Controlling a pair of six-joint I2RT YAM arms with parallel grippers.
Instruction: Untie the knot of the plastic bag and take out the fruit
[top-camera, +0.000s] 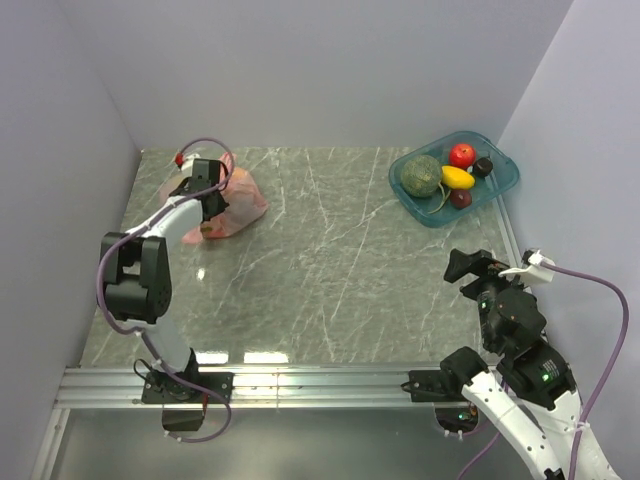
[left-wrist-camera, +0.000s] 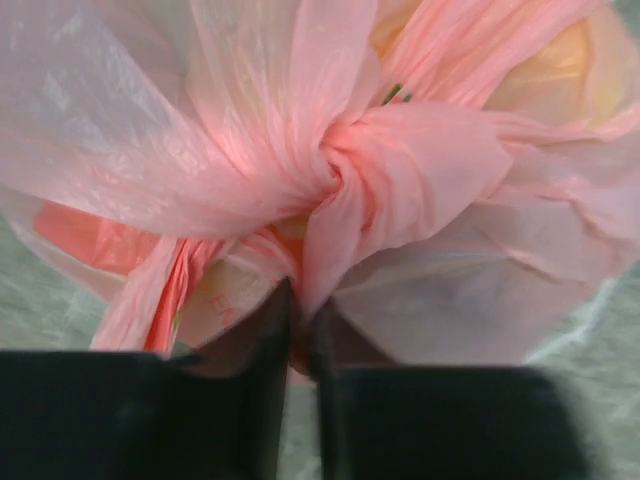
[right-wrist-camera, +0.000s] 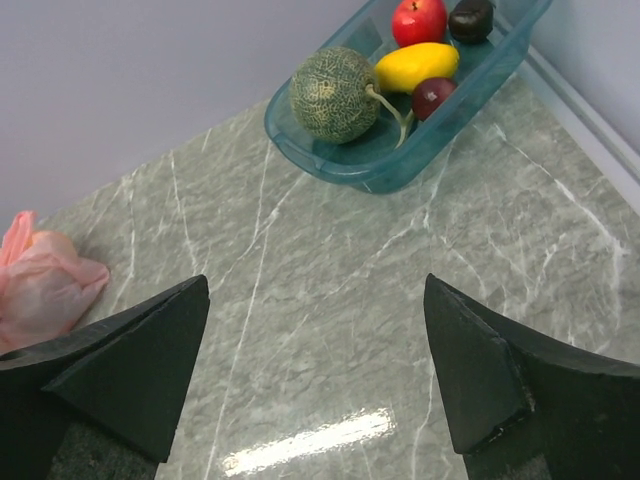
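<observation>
My left pincer (left-wrist-camera: 297, 305) is reached out to the far left corner of the surface (top-camera: 340, 260), pressed right up against the plastic bag (top-camera: 240, 200). In the left wrist view the bag fills almost everything. Its pink, crinkled folds twist together into the knot (left-wrist-camera: 345, 175), which sits just above my fingertips. One fold runs down from the knot into the narrow slit between my two dark fingers (left-wrist-camera: 262, 350). They stand nearly together, and I have that strip of the bag pinched between them.

The knot is tied, so the bag is closed. Through the thin plastic I can make out the fruit (left-wrist-camera: 555, 75) as pale yellow, rounded shapes at the upper right, though I cannot tell which pieces they are. The bag rests on the surface close to the left wall.

My right pincer (right-wrist-camera: 316, 285) hangs above the near right part of the surface. Its fingers are spread wide with nothing between them but bare marbled top. Beyond it, in the far right corner, a teal tray (right-wrist-camera: 400, 172) holds a dull green melon (right-wrist-camera: 333, 95), a red apple (right-wrist-camera: 418, 20), a yellow fruit (right-wrist-camera: 415, 66), a small dark red one (right-wrist-camera: 433, 97) and a dark one (right-wrist-camera: 470, 18). The tray and the bag are well apart, on opposite sides of the surface.
</observation>
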